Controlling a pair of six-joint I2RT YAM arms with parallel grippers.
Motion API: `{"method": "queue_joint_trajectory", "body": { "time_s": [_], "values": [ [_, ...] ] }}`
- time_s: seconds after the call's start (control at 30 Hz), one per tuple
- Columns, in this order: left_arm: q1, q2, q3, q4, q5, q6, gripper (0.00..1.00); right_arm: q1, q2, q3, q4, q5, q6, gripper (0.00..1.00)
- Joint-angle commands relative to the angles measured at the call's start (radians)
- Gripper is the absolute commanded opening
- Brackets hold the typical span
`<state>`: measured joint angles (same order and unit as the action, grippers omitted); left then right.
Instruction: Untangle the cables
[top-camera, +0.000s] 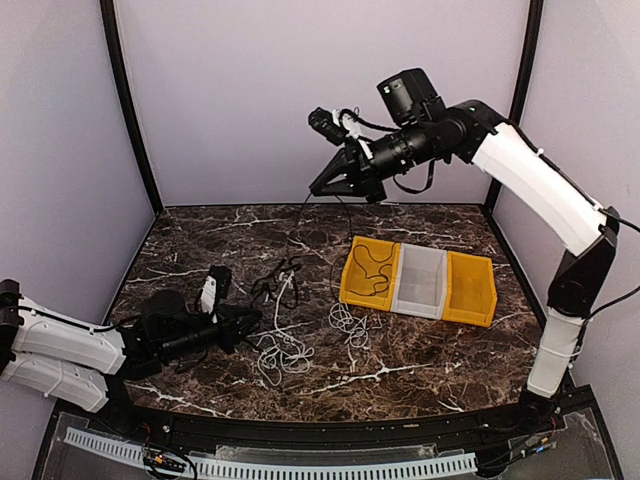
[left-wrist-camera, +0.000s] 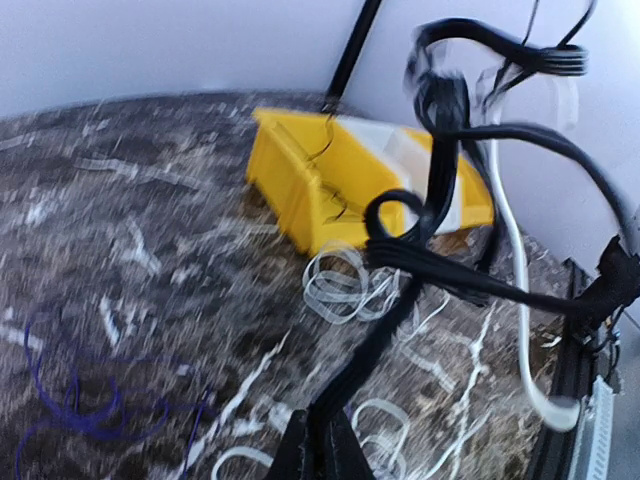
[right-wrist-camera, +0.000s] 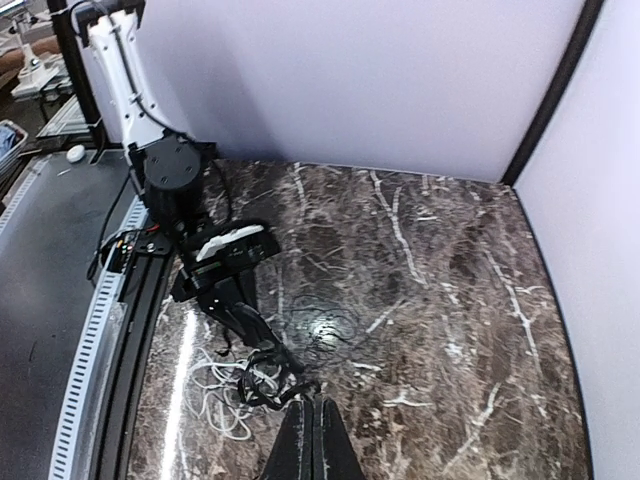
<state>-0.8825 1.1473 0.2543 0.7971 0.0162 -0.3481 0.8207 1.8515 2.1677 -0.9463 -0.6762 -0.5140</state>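
Top view: right gripper (top-camera: 335, 185) hangs high. Left gripper (top-camera: 250, 320) sits low beside the dark tangle (top-camera: 275, 288), white cables (top-camera: 282, 352) just beyond.

Left wrist: fingers (left-wrist-camera: 290, 460) pinch a black cable (left-wrist-camera: 440, 270), with a white one looped through.

Right wrist: fingers (right-wrist-camera: 295, 450) are pressed together, apparently on a thin cable (right-wrist-camera: 335, 322).

Risk: pulling apart may cinch the knot or drag the white cables, and the thin cable may slip.
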Motion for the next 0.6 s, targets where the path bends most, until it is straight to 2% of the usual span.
{"method": "queue_joint_trajectory", "body": {
  "time_s": [0.0,0.13,0.27,0.47,0.57],
  "values": [
    [0.008,0.036,-0.111,-0.059,-0.131,-0.152,0.00,-0.086,-0.126,0.053,0.042,-0.061,0.013,0.00],
    [0.008,0.039,-0.147,-0.062,-0.170,-0.188,0.00,-0.112,-0.153,0.034,0.044,-0.058,0.015,0.00],
    [0.007,0.069,-0.119,-0.097,-0.191,-0.181,0.00,-0.120,-0.160,0.031,0.078,-0.019,0.011,0.00],
    [0.007,0.096,-0.114,-0.103,-0.195,-0.199,0.00,-0.148,-0.170,0.084,0.207,0.201,-0.067,0.00],
    [0.007,0.084,-0.113,-0.127,-0.189,-0.204,0.00,-0.174,-0.168,0.116,0.301,0.239,-0.078,0.00]
  ]
}}
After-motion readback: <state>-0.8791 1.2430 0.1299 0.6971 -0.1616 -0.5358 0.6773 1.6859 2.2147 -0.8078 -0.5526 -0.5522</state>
